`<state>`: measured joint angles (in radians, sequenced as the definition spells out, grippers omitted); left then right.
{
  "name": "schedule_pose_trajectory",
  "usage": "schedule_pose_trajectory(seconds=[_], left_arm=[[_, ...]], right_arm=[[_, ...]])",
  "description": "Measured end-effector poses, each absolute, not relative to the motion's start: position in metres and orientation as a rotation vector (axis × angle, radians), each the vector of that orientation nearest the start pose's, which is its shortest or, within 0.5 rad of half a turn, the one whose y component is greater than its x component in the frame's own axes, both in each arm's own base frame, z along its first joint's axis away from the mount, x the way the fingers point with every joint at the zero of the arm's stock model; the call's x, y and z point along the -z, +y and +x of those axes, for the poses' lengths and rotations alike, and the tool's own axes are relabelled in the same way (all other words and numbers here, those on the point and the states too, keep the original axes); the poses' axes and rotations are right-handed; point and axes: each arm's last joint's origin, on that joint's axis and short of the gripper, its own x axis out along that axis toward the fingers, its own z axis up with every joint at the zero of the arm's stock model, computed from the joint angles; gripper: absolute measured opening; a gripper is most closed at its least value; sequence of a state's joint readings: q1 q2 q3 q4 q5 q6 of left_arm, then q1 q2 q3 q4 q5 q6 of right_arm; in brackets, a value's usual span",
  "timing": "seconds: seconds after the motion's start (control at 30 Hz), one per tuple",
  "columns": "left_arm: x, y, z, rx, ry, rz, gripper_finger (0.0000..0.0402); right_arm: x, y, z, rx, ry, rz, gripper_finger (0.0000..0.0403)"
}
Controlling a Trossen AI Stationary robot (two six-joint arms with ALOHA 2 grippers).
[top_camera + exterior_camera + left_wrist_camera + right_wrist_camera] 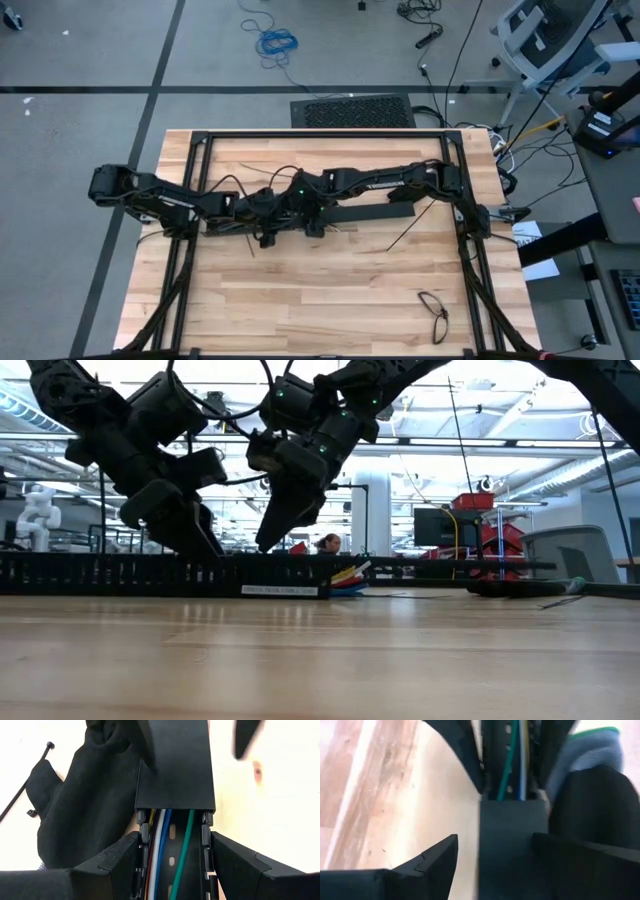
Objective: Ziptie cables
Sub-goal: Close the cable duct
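High view: both my arms meet over the long black slotted bar [365,212] at table centre, left gripper [268,232] toward nine o'clock, right gripper [313,225] beside it. Left wrist view: my fingers spread wide astride the bar; the thin coloured cables [162,845] run lengthwise between them, vanishing under its black cover [176,770]. Right wrist view: fingers open likewise, cover hiding most wires.

Two arms, one slotted bar [345,212], one cable loop [434,311], several zip ties [22,790].

Green, blue, white, yellow cables [165,845]
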<state>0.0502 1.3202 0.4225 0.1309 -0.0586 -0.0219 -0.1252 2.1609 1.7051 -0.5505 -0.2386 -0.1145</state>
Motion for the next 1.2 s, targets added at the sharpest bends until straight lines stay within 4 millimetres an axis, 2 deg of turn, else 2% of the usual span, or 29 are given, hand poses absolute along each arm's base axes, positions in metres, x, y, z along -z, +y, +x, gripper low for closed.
schedule_pose_trajectory(seconds=[0.13,0.3,0.5,0.93,1.2], left_arm=[[-0.138,0.013,0.224,-0.112,0.755,-0.018,0.023],[-0.139,0.013,0.225,-0.113,0.749,-0.021,0.023],[-0.139,0.013,0.225,-0.121,0.748,-0.041,0.023],[-0.139,0.013,0.225,-0.135,0.738,-0.06,0.023],[-0.139,0.013,0.225,-0.138,0.74,-0.055,0.023]], right_arm=[[-0.187,-0.047,0.462,-0.155,0.98,0.096,0.0269],[-0.186,-0.05,0.463,-0.083,0.991,0.005,0.0294],[-0.179,-0.054,0.464,-0.078,1.002,-0.004,0.0315],[-0.178,-0.045,0.464,-0.1,1.007,-0.03,0.031],[-0.165,-0.048,0.467,-0.086,1.027,0.002,0.0286]])
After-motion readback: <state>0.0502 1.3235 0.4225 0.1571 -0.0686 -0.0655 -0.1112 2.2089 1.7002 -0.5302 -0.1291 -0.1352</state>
